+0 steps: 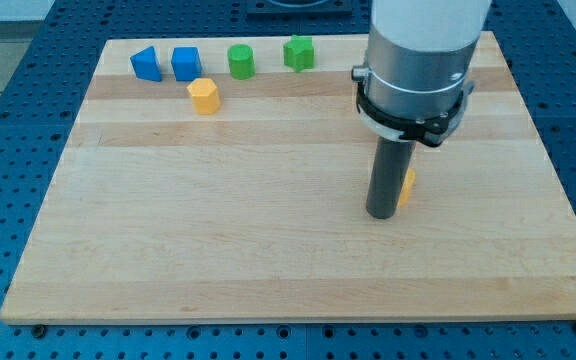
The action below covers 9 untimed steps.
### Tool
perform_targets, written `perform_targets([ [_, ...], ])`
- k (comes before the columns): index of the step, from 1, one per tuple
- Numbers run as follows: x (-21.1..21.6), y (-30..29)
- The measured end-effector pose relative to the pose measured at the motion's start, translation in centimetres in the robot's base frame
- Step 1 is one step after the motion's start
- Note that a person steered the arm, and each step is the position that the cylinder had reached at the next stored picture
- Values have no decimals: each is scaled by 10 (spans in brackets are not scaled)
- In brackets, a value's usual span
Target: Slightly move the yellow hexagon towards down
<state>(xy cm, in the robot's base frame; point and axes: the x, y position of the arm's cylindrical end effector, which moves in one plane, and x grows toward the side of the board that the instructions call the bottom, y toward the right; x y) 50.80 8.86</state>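
The yellow hexagon (204, 96) sits near the view's top left on the wooden board (218, 230), just below the blue blocks. My tip (382, 214) rests on the board at the view's right of centre, far to the right of and below the hexagon. A second yellow block (407, 187) is mostly hidden behind the rod; only a sliver shows at the rod's right side, and its shape cannot be made out.
Along the view's top edge stand a blue block with a slanted top (146, 64), a blue cube (185, 64), a green cylinder (240, 61) and a green star-like block (299, 53). The arm's white and grey body (415, 60) covers the board's top right.
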Motion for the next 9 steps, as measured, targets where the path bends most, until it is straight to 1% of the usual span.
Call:
perform_targets([
  [1,0,-11],
  [2,-19,-30],
  [3,-20,-9],
  [4,-20,-9],
  [5,-37,-40],
  [6,-109,-72],
  [7,-168,-75],
  [8,-184,-150],
  [9,-215,-193],
])
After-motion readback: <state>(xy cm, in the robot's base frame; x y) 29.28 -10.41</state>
